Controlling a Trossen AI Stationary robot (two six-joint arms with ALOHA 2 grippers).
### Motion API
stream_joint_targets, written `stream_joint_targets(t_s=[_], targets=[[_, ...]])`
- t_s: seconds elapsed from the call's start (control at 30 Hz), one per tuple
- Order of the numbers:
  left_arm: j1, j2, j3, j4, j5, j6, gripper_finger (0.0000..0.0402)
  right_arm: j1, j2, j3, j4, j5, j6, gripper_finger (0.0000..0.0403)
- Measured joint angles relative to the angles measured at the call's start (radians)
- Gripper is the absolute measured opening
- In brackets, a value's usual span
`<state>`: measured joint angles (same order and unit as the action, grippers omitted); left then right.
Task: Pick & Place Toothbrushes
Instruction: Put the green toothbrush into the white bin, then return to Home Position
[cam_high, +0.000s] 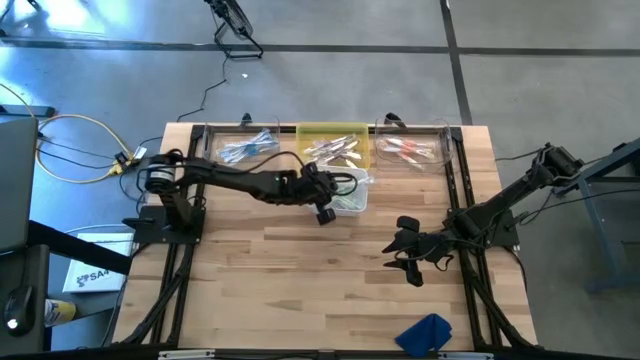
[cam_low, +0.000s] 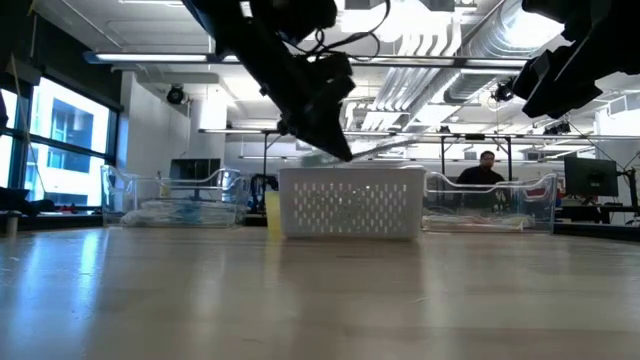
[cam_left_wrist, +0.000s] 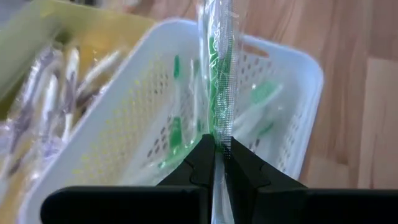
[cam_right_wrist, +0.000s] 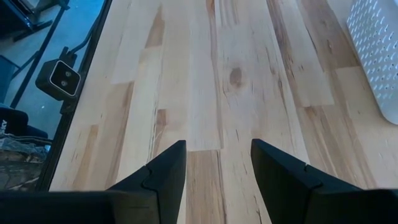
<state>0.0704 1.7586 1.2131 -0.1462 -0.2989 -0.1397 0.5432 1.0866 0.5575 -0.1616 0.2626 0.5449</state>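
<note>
Begins at the near edge of the pale wooden table (cam_high: 300, 290) with a crumpled blue cloth (cam_high: 428, 331), no part of the job. Farther in, shows the right claw (cam_right_wrist: 217, 168) hovering low over bare boards, fingers partly open, holding nothing. Past that, pinches in the left claw (cam_left_wrist: 216, 158), fingers nearly together, one thin white-and-green toothbrush in a clear wrapper (cam_left_wrist: 219, 81), gripped near one end and poised above the white perforated plastic basket (cam_left_wrist: 298, 59) holding more green-accented brushes. Reads as the carry step: one brush in the air, not yet set down. At the far edge, lines up a clear plastic tray (cam_high: 250, 148) of bluish brushes, a yellow tray (cam_high: 333, 132) of pinkish ones and another clear tray (cam_high: 412, 150) of red ones. Next, probably calls for settling on the right container, lowering over it and opening cleanly without snagging the wrapper.
</note>
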Motion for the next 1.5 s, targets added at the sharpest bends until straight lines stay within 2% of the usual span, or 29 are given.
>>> stream_joint_targets(t_s=[0.5,0.8,0.97,1.1,1.33,1.5], targets=[[0.002,0.027,0.001,0.027,0.008,0.001,0.0024,0.0,0.0,0.0,-0.015,0.011,0.0,0.0174],[0.002,0.027,0.001,0.033,0.008,0.003,0.0105,0.0,0.0,0.0,-0.015,0.011,0.0,0.0174],[0.002,0.027,0.001,0.032,0.007,0.004,0.0126,0.0,0.0,0.0,-0.015,0.011,0.0,0.0174],[0.002,0.027,0.001,0.032,0.011,0.004,0.0129,0.0,0.0,0.0,-0.015,0.011,0.0,0.0174],[0.002,0.027,0.001,0.033,0.08,0.007,0.0128,0.0,0.0,0.0,-0.015,0.011,0.0,0.0174],[0.002,0.018,0.001,0.049,0.119,0.03,0.0088,0.0,0.0,0.0,-0.015,0.011,0.0,0.0174]])
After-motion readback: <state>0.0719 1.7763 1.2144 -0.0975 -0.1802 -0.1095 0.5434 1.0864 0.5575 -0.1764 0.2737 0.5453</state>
